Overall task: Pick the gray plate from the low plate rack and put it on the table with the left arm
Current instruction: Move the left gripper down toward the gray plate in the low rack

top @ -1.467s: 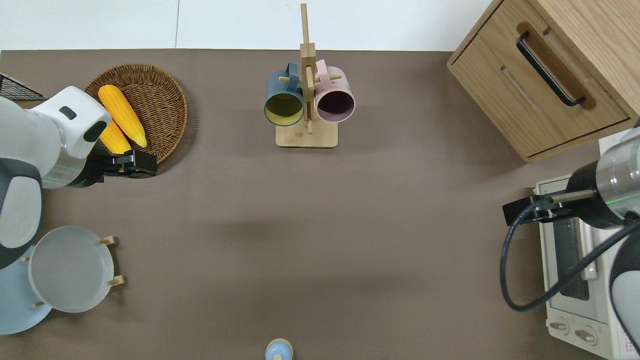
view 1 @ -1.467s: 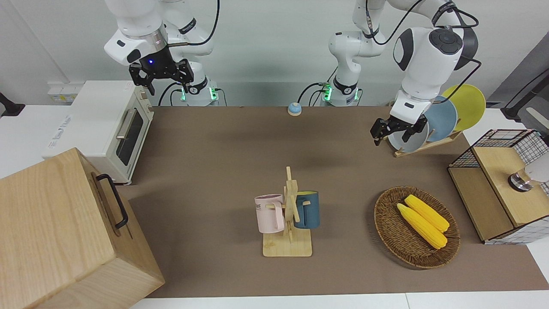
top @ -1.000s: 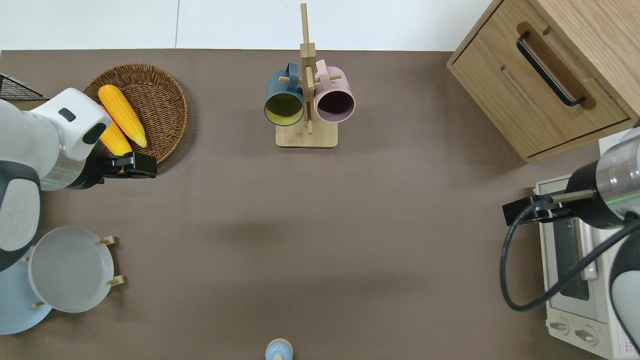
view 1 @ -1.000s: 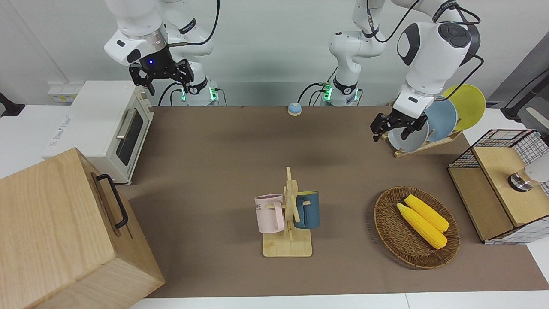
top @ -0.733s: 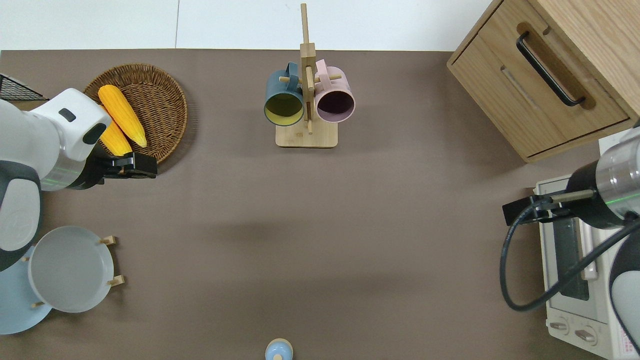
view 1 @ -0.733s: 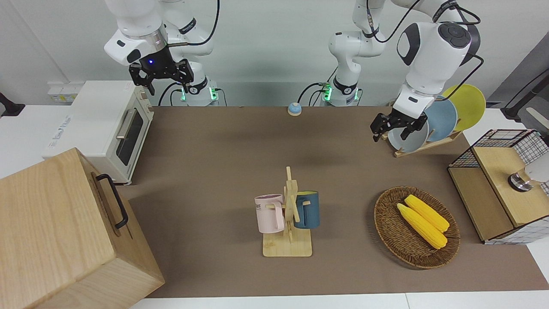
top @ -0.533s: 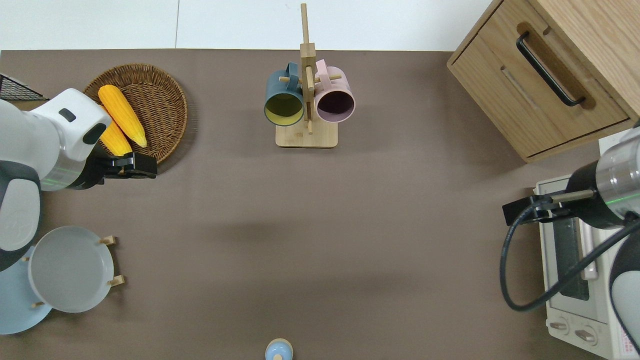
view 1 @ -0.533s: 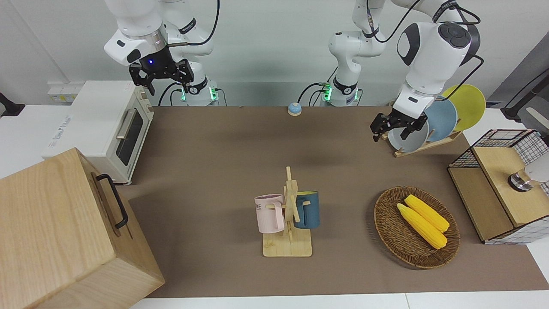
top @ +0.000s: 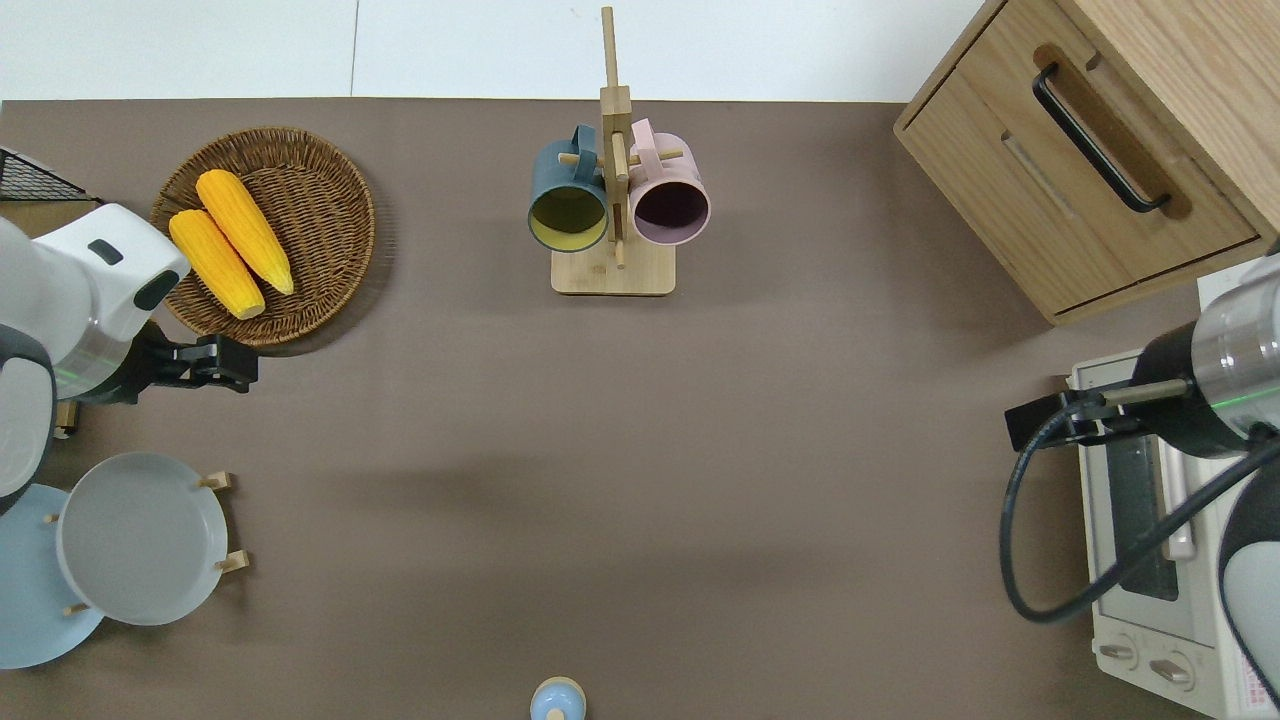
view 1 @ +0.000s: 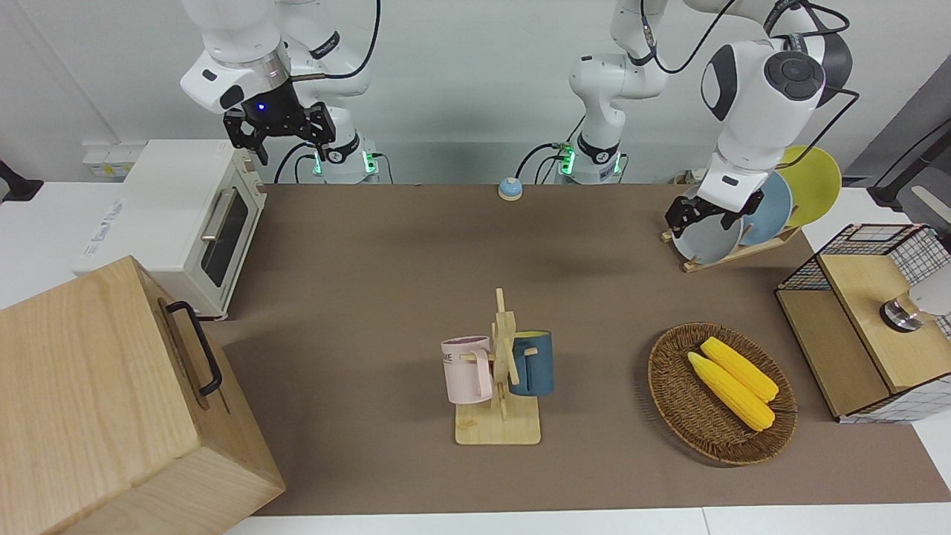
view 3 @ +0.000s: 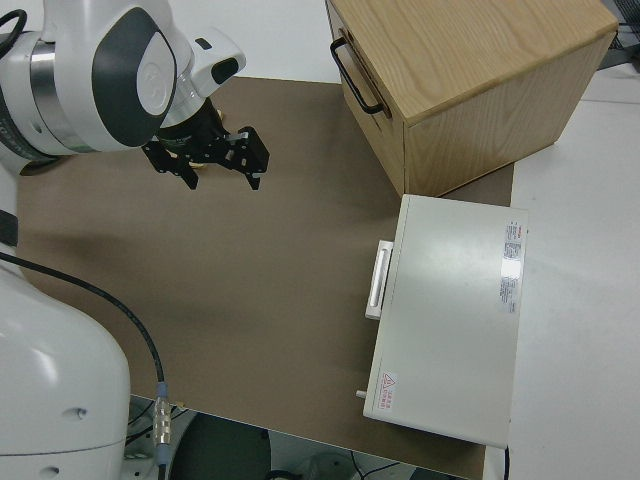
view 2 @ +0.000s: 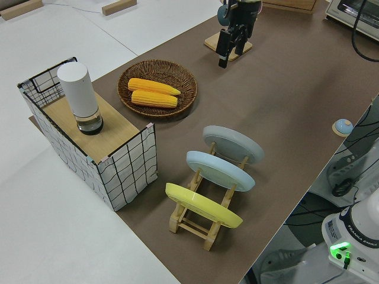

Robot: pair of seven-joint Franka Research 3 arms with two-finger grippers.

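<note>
Standing in the low plate rack [view 2: 204, 219] at the left arm's end of the table [top: 640, 450] are a yellow plate [view 2: 201, 205], a light-blue plate [view 2: 220, 170] and the gray plate [top: 140, 537], the gray one farthest from the robots. A wicker basket [top: 330, 200] with two corn cobs [top: 230, 245] sits farther out. The left gripper [top: 228, 362] hangs over bare table between basket and rack, jaws spread apart and empty. Since the earlier frames it has drawn back off the basket rim, toward the rack. The right arm is parked.
</note>
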